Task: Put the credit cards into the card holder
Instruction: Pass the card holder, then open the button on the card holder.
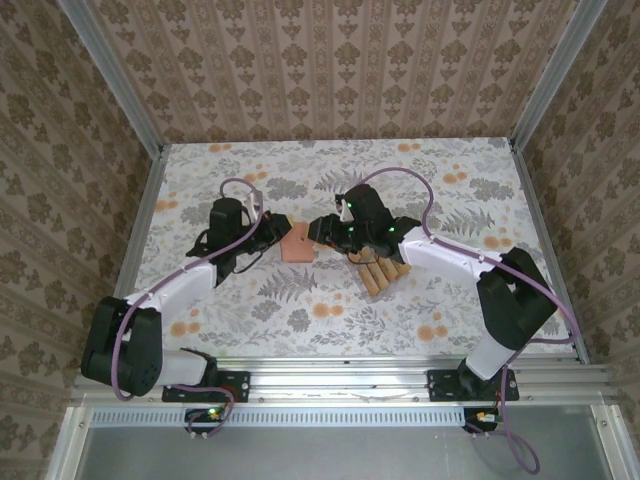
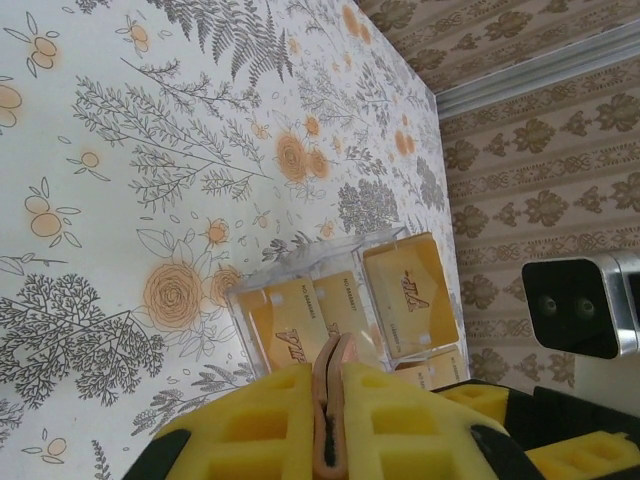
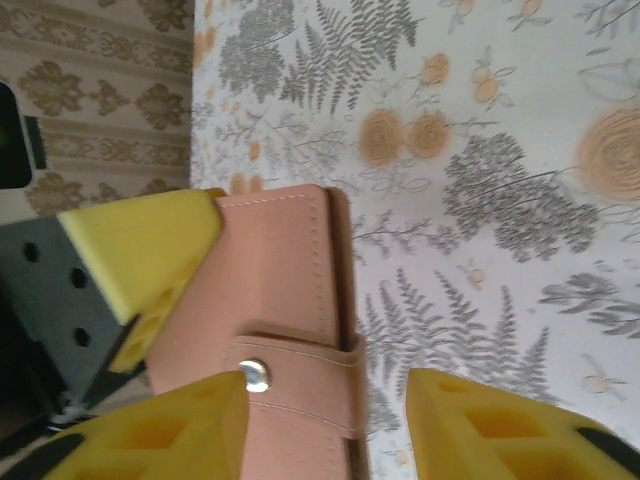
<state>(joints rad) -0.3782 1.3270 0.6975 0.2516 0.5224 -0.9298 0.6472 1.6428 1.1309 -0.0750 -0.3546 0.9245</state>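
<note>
Gripping card holder (image 3: 285, 270), left end effector (image 2: 328, 382) pinched tight | right end effector (image 3: 330, 395) spread apart around its edge

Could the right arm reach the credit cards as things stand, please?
Probably yes: the right gripper stands open around the card holder, which the left gripper pinches, and the credit cards lie uncovered close beside that arm.

Fern-and-flower table (image 1: 300, 310) boxed in by damask-patterned walls (image 1: 330, 70)

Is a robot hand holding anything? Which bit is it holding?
The left hand pinches the card holder by one thin edge. The right hand is open and grips nothing.
</note>
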